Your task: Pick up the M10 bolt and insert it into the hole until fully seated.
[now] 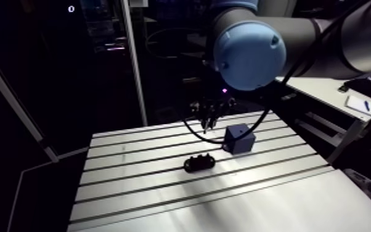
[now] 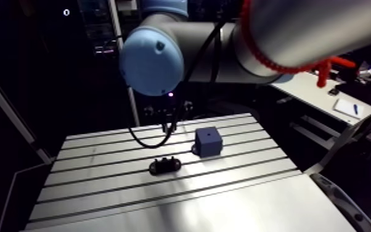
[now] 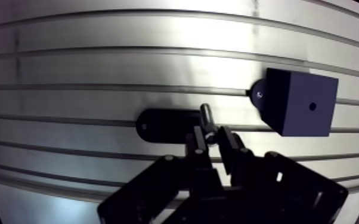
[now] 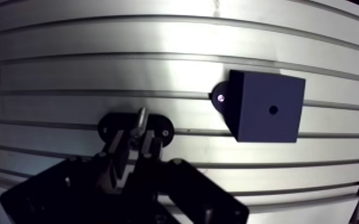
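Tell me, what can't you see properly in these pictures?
1. Wrist view: the bolt shows much of its shank; the hand covers the rest.
2. Wrist view: the hole in the blue block is a tiny dot; its depth is unseen.
3. Wrist view: the hand hides part of the black holder.
4. Arm view: the hand is too small and dark to show the bolt.

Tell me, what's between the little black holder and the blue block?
Only bare slotted table lies between the black holder and the blue block, seen best in the wrist view.
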